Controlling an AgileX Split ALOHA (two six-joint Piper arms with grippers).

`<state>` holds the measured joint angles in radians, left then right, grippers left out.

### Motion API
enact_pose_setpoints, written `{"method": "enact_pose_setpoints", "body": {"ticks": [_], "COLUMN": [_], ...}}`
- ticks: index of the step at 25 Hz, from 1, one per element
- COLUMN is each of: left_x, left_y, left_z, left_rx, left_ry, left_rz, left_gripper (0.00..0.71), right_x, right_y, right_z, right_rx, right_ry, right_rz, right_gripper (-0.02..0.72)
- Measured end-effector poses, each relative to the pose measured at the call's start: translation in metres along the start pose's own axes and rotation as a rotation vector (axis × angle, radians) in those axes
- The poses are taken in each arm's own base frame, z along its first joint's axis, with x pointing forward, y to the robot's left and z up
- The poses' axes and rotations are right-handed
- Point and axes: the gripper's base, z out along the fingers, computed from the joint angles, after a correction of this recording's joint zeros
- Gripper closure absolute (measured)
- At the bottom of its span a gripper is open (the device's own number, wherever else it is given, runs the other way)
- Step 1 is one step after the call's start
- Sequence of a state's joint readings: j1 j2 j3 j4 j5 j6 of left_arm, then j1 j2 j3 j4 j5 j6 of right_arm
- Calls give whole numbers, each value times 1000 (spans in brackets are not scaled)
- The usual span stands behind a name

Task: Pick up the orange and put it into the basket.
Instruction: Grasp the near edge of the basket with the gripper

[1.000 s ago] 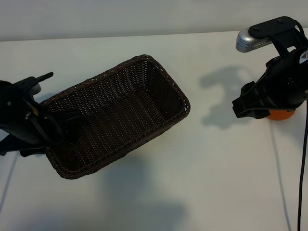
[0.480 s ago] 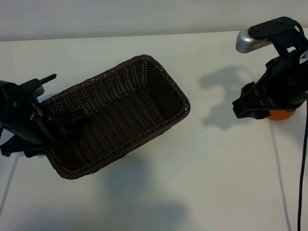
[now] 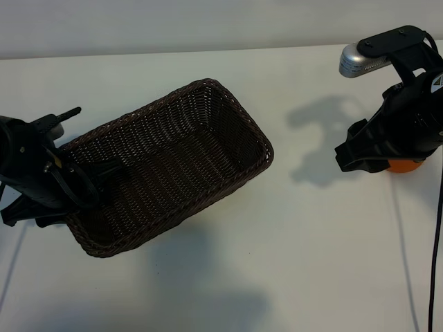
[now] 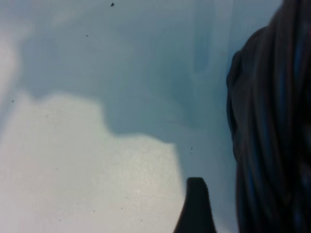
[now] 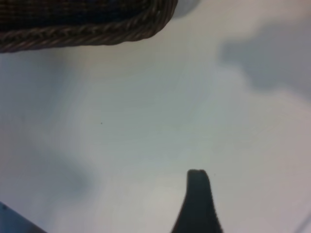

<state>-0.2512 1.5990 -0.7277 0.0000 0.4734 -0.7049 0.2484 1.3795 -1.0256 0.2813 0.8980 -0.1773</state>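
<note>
From the exterior view I see my right gripper (image 3: 387,155) high above the table, not yet at the orange (image 3: 403,165) at the table's (image 3: 277,242) right edge, well apart from the basket (image 3: 166,162), whose left end my left gripper (image 3: 66,183) meets; I cannot tell how either gripper's jaws stand. The left wrist view shows only wicker and table. The right wrist view shows the basket's rim but no orange, so I judge the grasp not yet made; next comes reaching the orange, closing, lifting, carrying left.

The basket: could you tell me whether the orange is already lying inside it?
No, the basket holds no fruit; the orange shows at the table's right side, mostly hidden under the right arm.
</note>
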Motion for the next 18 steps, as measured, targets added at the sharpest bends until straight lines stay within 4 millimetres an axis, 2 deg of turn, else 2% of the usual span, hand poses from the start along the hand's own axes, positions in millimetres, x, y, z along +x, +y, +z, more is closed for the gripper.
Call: {"method": "enact_pose_setpoints", "body": {"ticks": [13,18], "left_x": [2,2], "left_y": [2,2], "left_z": [0,0], "left_rx": [-18,-18], "left_ry": [21,21], "left_rz": [-1,-5], "left_gripper": [139,188], "right_x": [1,1], "right_y": [0,0], "right_z": [0,0], "right_rx": [-3,-3], "right_ry": [16,16], "right_rz": [0,-2], "right_gripper": [177,177]}}
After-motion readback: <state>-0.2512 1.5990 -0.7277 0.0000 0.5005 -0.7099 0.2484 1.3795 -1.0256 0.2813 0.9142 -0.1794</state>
